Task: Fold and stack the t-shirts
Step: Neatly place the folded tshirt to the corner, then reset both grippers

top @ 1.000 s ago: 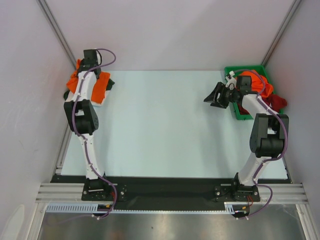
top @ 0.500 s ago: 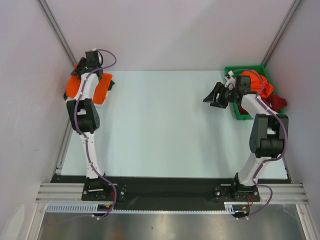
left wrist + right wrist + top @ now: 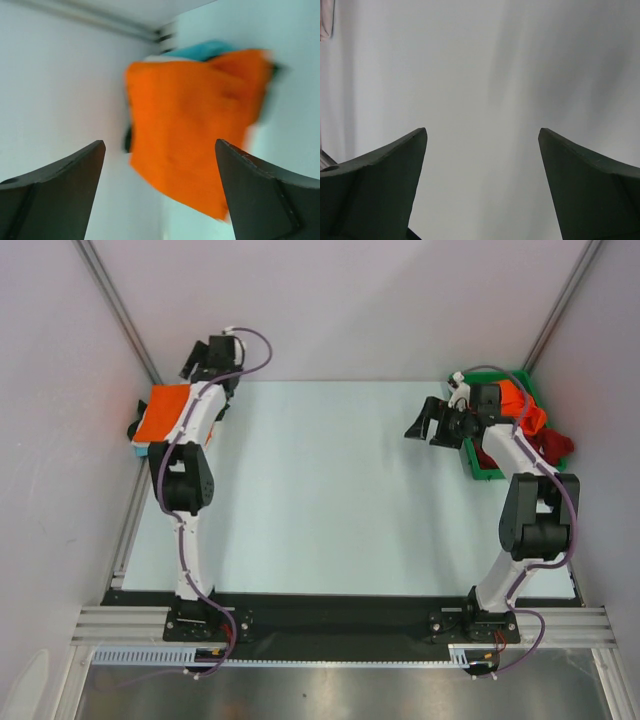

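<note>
A folded bright orange t-shirt (image 3: 165, 412) lies on top of a small stack at the table's far left corner. In the left wrist view this orange t-shirt (image 3: 195, 130) is blurred, with a teal cloth (image 3: 205, 50) showing under it. My left gripper (image 3: 198, 362) hangs open above and behind the stack, nothing between its fingers (image 3: 60, 190). My right gripper (image 3: 425, 428) stands open over the table just left of the green bin (image 3: 485, 476). The right gripper (image 3: 482, 130) holds nothing. More t-shirts, orange (image 3: 530, 415) and dark red (image 3: 555, 445), lie crumpled in the bin.
Grey walls close the table on the left, back and right. The stack sits tight against the left wall. A metal rail and both arm bases (image 3: 200, 620) run along the near edge.
The left gripper opened, let go of the orange t-shirt and moved to the right; the shirt now lies flat on the stack. The right gripper opened wider.
</note>
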Controlling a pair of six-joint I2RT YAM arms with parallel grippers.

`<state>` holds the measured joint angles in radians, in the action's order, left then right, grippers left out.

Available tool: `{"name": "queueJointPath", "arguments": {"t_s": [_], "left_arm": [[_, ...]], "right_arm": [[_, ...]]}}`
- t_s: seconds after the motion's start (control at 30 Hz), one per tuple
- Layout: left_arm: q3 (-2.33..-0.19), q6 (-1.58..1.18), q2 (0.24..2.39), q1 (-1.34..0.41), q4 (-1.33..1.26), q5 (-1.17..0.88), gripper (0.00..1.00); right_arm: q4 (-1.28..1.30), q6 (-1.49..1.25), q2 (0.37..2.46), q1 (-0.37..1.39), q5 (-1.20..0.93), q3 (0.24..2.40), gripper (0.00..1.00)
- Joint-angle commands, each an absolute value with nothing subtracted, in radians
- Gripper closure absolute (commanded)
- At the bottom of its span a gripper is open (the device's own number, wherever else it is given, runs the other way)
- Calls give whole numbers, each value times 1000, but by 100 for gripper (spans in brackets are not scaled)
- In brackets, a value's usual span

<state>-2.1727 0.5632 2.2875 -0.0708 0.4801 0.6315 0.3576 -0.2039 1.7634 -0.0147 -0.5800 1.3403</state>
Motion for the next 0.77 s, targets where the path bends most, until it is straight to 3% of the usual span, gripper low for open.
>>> {"name": "queueJointPath", "arguments": {"t_s": [0.0, 0.13, 0.23, 0.43, 0.73], "left_arm": [[-2074, 332, 2054, -163, 604, 361, 0], [-1985, 122, 1980, -179, 637, 35, 0], [-1953, 40, 1993, -186, 635, -52, 0], [-1956, 61, 2006, -251, 629, -11, 0], [-1970, 83, 2023, -259, 638, -12, 0]], "right_arm": [[359, -80, 1727, 56, -470, 1463, 0], [325, -100, 1770, 120, -344, 1529, 0], [336, -153, 1812, 152, -244, 1560, 0], [304, -173, 1815, 208, -60, 1533, 0], [336, -123, 1830, 268, 29, 1549, 0]]}}
